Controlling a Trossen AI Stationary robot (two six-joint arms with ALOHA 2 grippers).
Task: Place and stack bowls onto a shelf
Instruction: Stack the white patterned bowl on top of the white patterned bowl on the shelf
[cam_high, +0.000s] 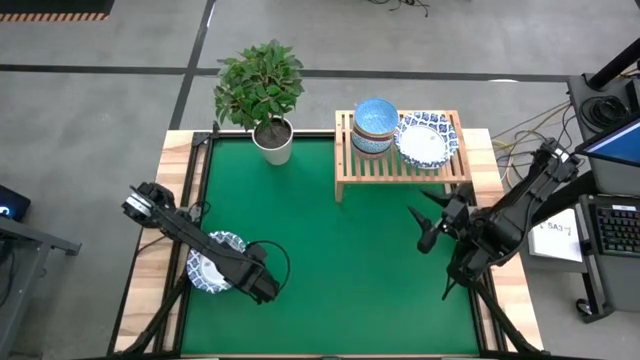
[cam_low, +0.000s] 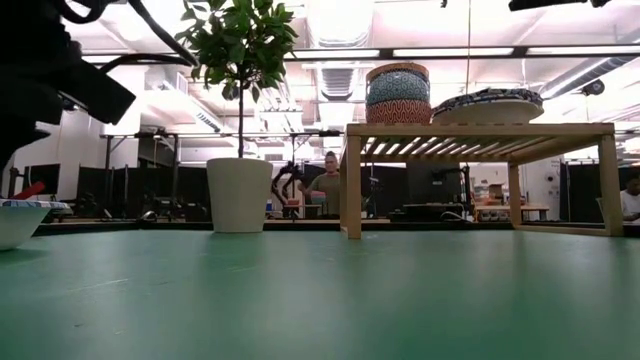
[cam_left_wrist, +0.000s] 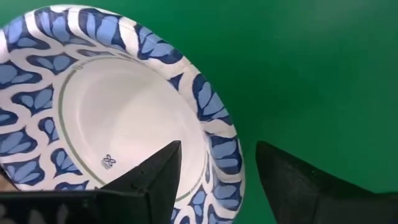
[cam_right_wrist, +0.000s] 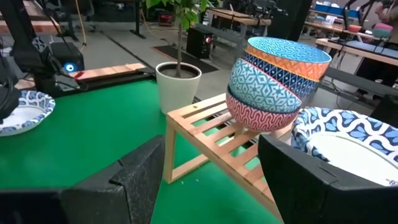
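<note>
Round ceramic bowls (cam_high: 376, 127), slatted wooden shelf (cam_high: 400, 166)

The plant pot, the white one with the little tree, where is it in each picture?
High view: the white plant pot stands at the green mat's far edge, just left of the wooden shelf.
Low view: the pot stands left of the shelf.
Left wrist view: not in it.
Right wrist view: the pot stands behind the shelf's near corner.
Shared landmark: the wooden shelf.

arms: two, dark, jointed | left arm (cam_high: 185, 235): black cable loop behind jaws | fingers (cam_left_wrist: 155, 180): black, wedge-shaped, matte
</note>
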